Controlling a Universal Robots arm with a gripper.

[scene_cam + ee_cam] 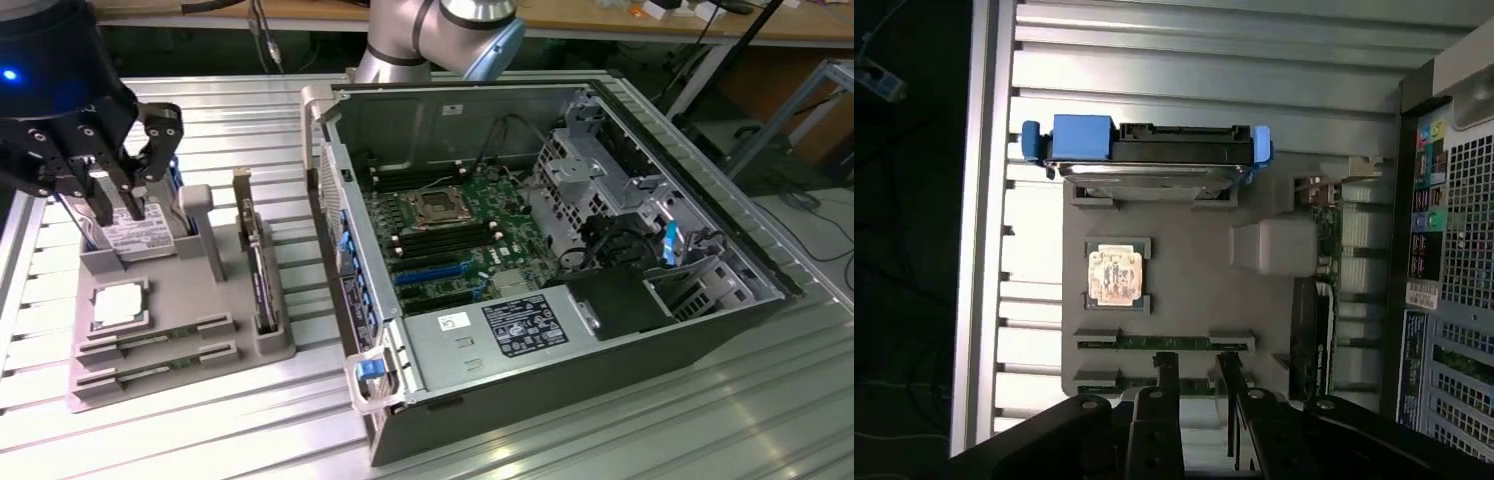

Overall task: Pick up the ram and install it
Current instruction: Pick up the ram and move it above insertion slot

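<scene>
Directly below the tool [1196, 362], whose two fingers [1166, 400] stand apart with nothing between them, two sticks stand on edge in slots of a grey tray [1194, 290]. The nearer ram stick [1129, 384] runs crosswise behind the fingertips. The second ram stick [1144, 343] lies just past them, parallel, with a narrow strip of bare tray between the two. Further ahead a processor chip [1116, 275] sits in its own recess, with open tray around it. Off to one side of the tool an expansion card [1326, 300] stands on edge, and the computer case [1454, 250] wall rises close beyond it. Farthest ahead a hard drive [1149, 165] stands at the tray's far edge, then ribbed counter [1204, 80]. On the side away from the case, the counter's edge runs near the tray
</scene>
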